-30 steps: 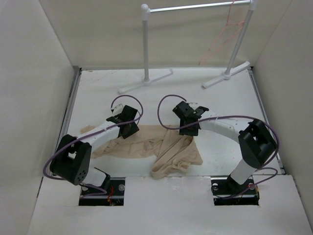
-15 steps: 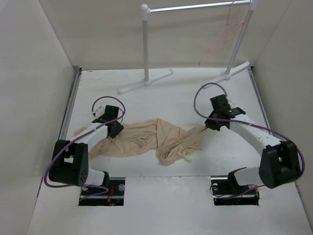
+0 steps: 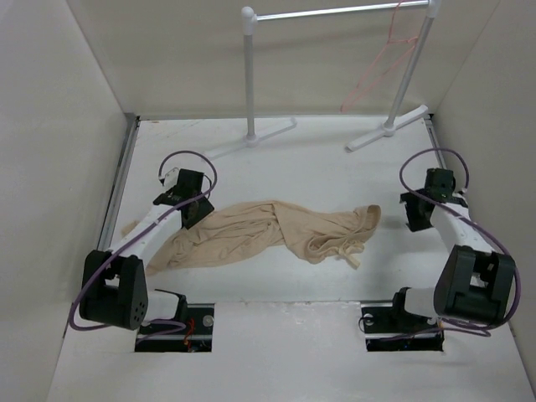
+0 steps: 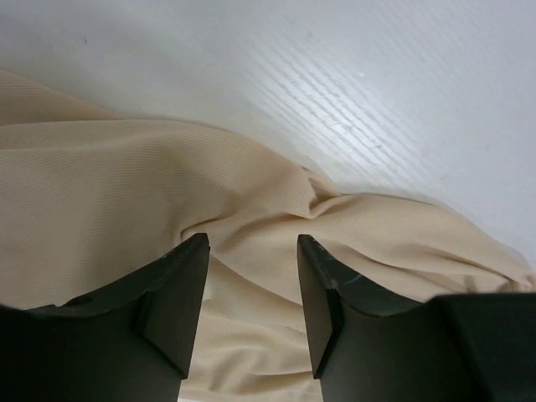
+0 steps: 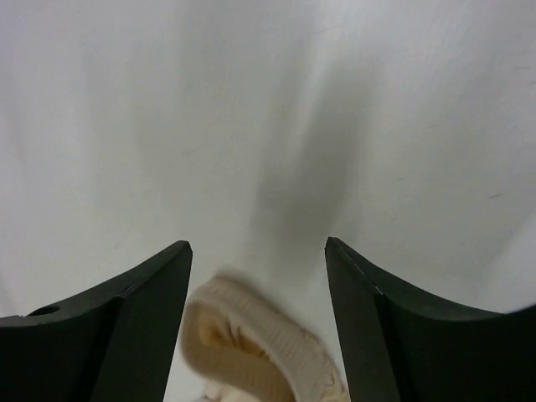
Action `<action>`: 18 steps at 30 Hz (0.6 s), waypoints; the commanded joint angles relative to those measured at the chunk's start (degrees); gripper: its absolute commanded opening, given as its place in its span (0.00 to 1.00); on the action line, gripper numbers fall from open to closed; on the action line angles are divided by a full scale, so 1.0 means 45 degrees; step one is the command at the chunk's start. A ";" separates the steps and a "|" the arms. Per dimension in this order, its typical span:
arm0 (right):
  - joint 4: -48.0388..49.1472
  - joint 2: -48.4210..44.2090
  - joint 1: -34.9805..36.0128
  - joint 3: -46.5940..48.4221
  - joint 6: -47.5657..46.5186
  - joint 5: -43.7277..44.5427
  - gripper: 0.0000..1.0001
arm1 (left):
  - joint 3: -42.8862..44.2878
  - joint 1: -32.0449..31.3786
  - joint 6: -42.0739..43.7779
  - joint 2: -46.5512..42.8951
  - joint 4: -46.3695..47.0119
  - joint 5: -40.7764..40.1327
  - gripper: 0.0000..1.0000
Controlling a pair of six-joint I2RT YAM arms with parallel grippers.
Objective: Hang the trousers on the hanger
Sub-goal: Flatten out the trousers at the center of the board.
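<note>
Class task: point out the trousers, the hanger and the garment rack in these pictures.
trousers (image 3: pixel 251 230), top view, middle of the spread fabric.
hanger (image 3: pixel 366 77), top view, slanted wire side.
garment rack (image 3: pixel 249 75), top view, left upright post.

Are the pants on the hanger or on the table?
On the table. The trousers lie crumpled across the table, while the hanger hangs bare on the rack bar at the back.

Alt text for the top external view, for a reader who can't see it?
Light tan thin-fabric trousers lie crumpled across a white table between two robot arms; the left gripper sits over their left end, the right gripper apart from them. A thin pink-red wire hanger hangs on a white rack behind.
</note>
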 commanded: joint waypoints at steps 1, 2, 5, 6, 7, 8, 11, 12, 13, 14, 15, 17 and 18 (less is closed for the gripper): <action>-0.0485 -0.2136 0.2755 0.1464 -0.1914 0.1850 0.69 | 0.0398 -0.0334 0.0585 -0.1213 -0.1098 -0.0116 0.45; -0.0606 -0.2704 0.3963 0.1446 -0.2441 0.1953 0.64 | 0.0165 -0.0335 0.0605 -0.1681 -0.1333 -0.0116 0.45; -0.0977 -0.3178 0.6972 0.1524 -0.3635 0.1176 0.32 | -0.0480 -0.0159 0.0566 -0.2640 -0.1744 -0.0116 0.45; -0.1094 -0.3082 0.7969 0.1582 -0.3928 0.0766 0.25 | -0.0811 -0.0004 0.0547 -0.3107 -0.1978 -0.0096 0.44; -0.1559 -0.2578 0.9932 0.1873 -0.4395 -0.0127 0.17 | -0.1143 0.0249 0.0527 -0.3556 -0.2270 0.0020 0.44; -0.1776 -0.2283 1.0706 0.2069 -0.4516 -0.0349 0.16 | -0.1397 0.0444 0.0527 -0.3851 -0.2447 0.0099 0.44; -0.2227 -0.0684 1.3752 0.3005 -0.5101 -0.0489 0.35 | -0.1965 0.1147 0.0527 -0.4535 -0.2858 0.0352 0.43; -0.2286 -0.0369 1.4128 0.3182 -0.5180 -0.0430 0.43 | -0.2082 0.1401 0.0546 -0.4750 -0.3014 0.0450 0.43; -0.2286 -0.0018 1.4441 0.3339 -0.5316 -0.0410 0.49 | -0.2103 0.1481 0.0547 -0.4791 -0.3054 0.0451 0.43; -0.2287 0.0527 1.4754 0.3553 -0.5434 -0.0390 0.54 | -0.2161 0.1636 0.0566 -0.5004 -0.3209 0.0490 0.43; -0.2287 0.0745 1.4853 0.3633 -0.5493 -0.0390 0.55 | -0.2162 0.1638 0.0566 -0.5083 -0.3249 0.0471 0.43; -0.2190 0.1234 1.4913 0.3731 -0.5591 -0.0157 0.56 | -0.2084 0.1618 0.0527 -0.5143 -0.3366 0.0392 0.43; -0.2208 0.1545 1.4913 0.3770 -0.5688 -0.0117 0.55 | -0.2045 0.1657 0.0488 -0.5143 -0.3425 0.0431 0.43</action>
